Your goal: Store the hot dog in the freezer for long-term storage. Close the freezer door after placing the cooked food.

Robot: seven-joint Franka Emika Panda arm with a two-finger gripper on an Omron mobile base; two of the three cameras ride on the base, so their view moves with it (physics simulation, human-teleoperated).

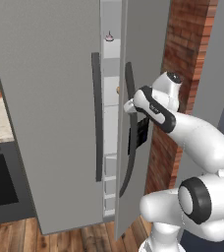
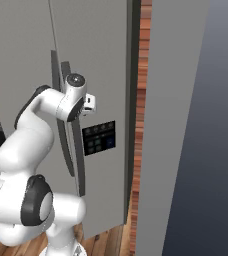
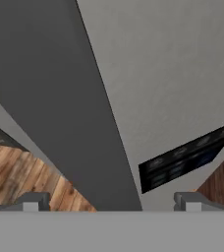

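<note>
The jaws (image 3: 111,202) are standing wide and holding nothing, hovering right by the dark handle (image 1: 129,133) of the freezer door (image 1: 143,64), which is hanging ajar. A tiny tan speck, probably the hot dog (image 1: 117,90), is sitting inside the freezer (image 1: 111,128) beyond that handle. Closing seems in hand; next, pushing the door flush.

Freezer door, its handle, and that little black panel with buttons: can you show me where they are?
freezer door (image 1: 143,44): left base view, plain grey upper face.
handle (image 1: 129,162): left base view, lower part of dark bar.
black panel (image 2: 99,137): right base view, its middle.
</note>
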